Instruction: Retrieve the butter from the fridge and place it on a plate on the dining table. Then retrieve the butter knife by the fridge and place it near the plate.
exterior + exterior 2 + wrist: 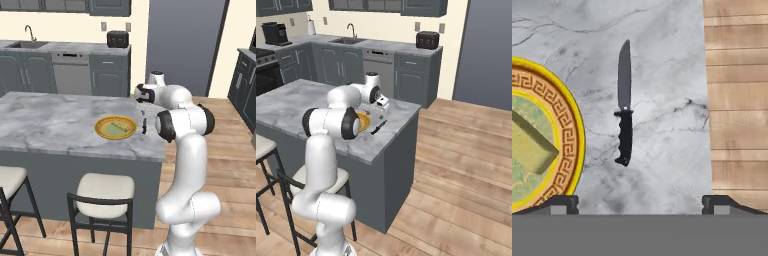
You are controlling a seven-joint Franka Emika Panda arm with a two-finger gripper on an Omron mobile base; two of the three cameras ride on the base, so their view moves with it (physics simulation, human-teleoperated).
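The black butter knife (624, 111) lies flat on the marble dining table (662, 55), just beside the plate (573, 125) with the yellow-orange rim and apart from it. The yellow butter (529, 147) rests on the plate's pale centre. My gripper (640, 204) hovers above the knife, open, with its fingertips (562, 204) spread wide and nothing between them. From the left base view the plate (102, 131) with the butter (120, 125) sits near the table's right end, the knife (144, 124) at its right, under my gripper (142, 100). The right base view also catches the knife (378, 127) under my gripper (381, 106).
The table's right edge (704, 100) runs close to the knife, with wooden floor (737, 100) beyond it. Stools (104, 192) stand at the table's near side. A counter with a sink (27, 44) and a toaster (117, 38) lines the back wall.
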